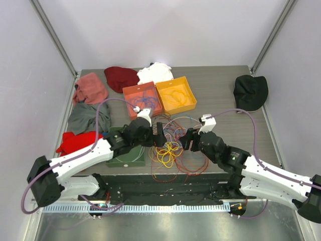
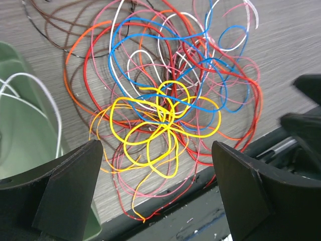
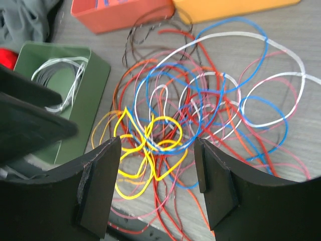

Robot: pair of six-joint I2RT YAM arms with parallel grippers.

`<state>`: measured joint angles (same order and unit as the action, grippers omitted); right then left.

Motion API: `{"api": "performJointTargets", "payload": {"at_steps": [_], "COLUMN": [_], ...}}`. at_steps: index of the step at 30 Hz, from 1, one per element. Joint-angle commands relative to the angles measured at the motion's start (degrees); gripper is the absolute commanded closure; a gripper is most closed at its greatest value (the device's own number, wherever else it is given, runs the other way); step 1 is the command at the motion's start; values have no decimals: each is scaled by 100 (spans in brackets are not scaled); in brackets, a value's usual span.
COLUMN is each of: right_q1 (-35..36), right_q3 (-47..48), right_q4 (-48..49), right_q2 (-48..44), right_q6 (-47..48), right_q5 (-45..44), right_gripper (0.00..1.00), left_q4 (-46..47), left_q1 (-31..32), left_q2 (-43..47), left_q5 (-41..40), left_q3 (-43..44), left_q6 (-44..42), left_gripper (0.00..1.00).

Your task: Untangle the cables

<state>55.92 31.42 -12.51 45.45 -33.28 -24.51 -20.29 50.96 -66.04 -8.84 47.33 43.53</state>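
A tangle of thin cables [image 1: 173, 145] in red, yellow, blue, white and orange lies on the table between the two arms. It fills the left wrist view [image 2: 170, 95] and the right wrist view [image 3: 200, 115], with a yellow looped cable [image 2: 160, 128] near the front. My left gripper [image 1: 159, 134] is open and empty, above the tangle's left side. My right gripper [image 1: 184, 140] is open and empty, above its right side. Neither touches the cables.
A green tray [image 1: 125, 153] with white cable coils sits left of the tangle. An orange bin [image 1: 143, 99] and a yellow bin [image 1: 175, 95] holding cables stand behind. Clothes [image 1: 90, 118] lie at the left and back, a dark hat [image 1: 251, 92] at the right.
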Motion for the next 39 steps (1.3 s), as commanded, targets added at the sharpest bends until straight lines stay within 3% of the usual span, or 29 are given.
{"api": "performJointTargets", "payload": {"at_steps": [1,3,7,12,18,20,39], "right_q1": [-19,-238,-1527,-2479,-3903,-4027,-4045], "right_q3": [417,461,348,294,119,92,-303], "right_q4": [188,197,477,864,1672,1961,2279], "right_q2": [296,612,790,1018,2098,2458,3092], "right_q6": [190,85,-468,-908,-1821,-1997,-1436], "right_q5": [-720,-714,279,824,2054,2372,2118], "right_gripper": [33,34,35,36,39,41,51], "left_q4": [526,614,571,562,728,737,817], "left_q1": [72,72,72,72,63,72,63], "left_q2": [-208,-138,284,908,1102,1111,1225], "left_q5": [-135,-258,-574,-777,-698,-619,-390], "left_q3": [277,198,22,-338,-707,-778,-1068], "left_q6": [24,7,-63,-55,121,156,191], "left_gripper": [6,6,6,6,6,6,6]}}
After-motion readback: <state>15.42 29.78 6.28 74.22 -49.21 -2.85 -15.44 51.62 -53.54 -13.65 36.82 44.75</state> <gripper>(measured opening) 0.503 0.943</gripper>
